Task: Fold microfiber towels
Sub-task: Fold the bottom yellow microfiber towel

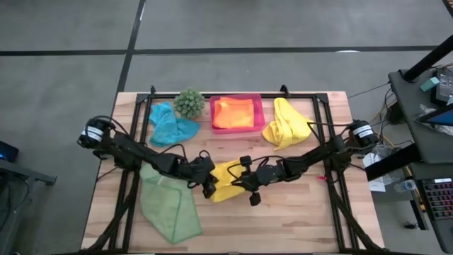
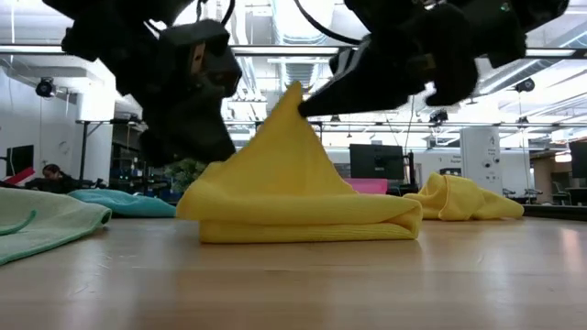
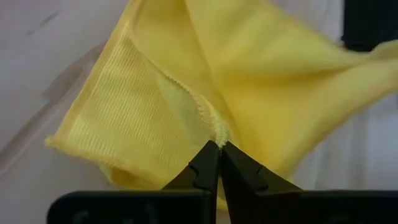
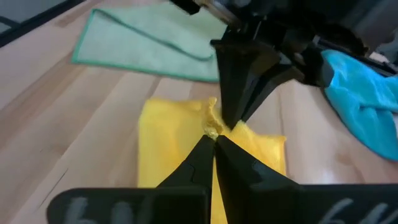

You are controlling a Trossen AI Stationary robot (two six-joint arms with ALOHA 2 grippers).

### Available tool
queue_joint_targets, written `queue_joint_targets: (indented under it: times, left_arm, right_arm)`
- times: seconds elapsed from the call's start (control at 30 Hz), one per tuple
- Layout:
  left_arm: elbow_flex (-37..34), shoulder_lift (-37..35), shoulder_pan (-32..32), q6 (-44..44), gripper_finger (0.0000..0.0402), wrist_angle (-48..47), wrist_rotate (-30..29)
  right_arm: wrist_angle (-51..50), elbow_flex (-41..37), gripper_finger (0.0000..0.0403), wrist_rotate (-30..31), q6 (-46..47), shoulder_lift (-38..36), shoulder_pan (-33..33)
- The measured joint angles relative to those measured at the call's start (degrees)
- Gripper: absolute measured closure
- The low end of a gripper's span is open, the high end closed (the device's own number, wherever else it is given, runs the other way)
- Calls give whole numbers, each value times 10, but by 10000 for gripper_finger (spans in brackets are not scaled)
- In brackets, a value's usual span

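A light green towel [image 1: 168,204] lay flat near the front left of the wooden table [image 1: 297,219]. A teal blue towel [image 1: 170,125] sat at the back beside a spiky green plant [image 1: 189,103]. An orange towel [image 1: 234,112] lay in the pink tray [image 1: 237,129], and a crumpled yellow towel [image 1: 286,124] sat to its right. Behind the table was a big room with ceiling lights and screens. Both arms reached low to the middle. The left gripper [image 3: 219,148] and the right gripper [image 4: 212,138] were pinched tight on the folded yellow towel [image 2: 303,188], lifting its top into a peak.
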Motion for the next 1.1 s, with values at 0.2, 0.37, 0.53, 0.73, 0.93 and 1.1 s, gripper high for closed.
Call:
queue_joint_targets:
  times: [0.2,0.37,0.53,0.73,0.93,1.1]
  left_arm:
    - [21,-23,0,55,401,2,0]
    - [25,-34,-1,73,401,3,0]
    - [23,-37,-1,79,401,3,0]
    - [25,-38,-4,111,401,5,0]
    - [24,-38,-5,140,402,6,0]
    - [25,-38,-5,150,402,6,0]
  right_arm:
    - [-23,39,394,2,-33,30,-3]
    - [-35,62,394,6,-33,38,-11]
    - [-35,65,385,4,-33,30,-21]
    - [-62,65,338,6,-6,30,-36]
    - [-61,67,266,4,-14,30,-38]
    - [-61,75,215,4,-25,30,-39]
